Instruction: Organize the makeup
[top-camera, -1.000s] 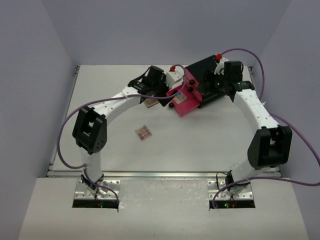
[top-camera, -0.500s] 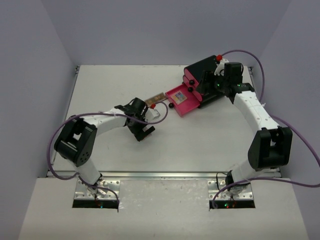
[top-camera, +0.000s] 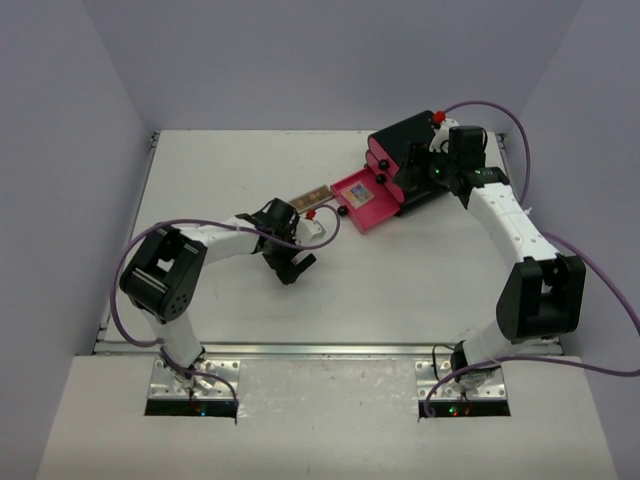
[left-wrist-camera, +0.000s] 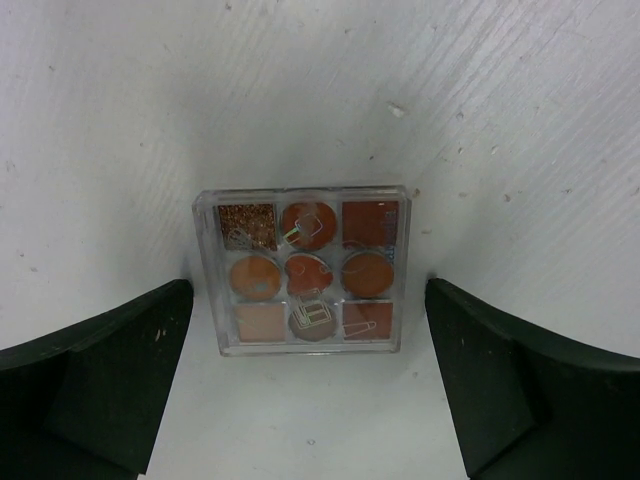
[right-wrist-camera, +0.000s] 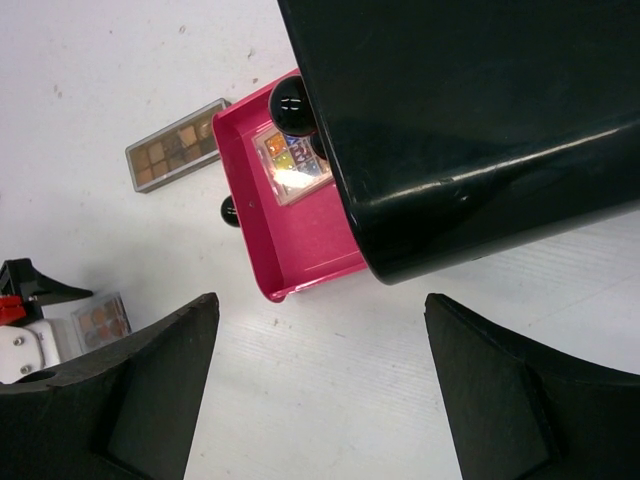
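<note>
White table (top-camera: 200, 300), black box (top-camera: 408, 135) out at about 1 o'clock, its pink drawer (top-camera: 365, 210) open with one palette (right-wrist-camera: 292, 160) inside. Right pincer (right-wrist-camera: 318, 310) hangs over it, spread wide, empty. Left pincer (top-camera: 293, 268) gapes around a little square palette (left-wrist-camera: 303, 270) near centre, not touching it. Long palette (top-camera: 311, 196) lies at the drawer's 9 o'clock.

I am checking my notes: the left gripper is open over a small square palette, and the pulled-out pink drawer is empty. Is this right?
Not empty: the pink drawer holds a colourful palette, as the right wrist view shows. The left gripper is open over the small square palette.
</note>
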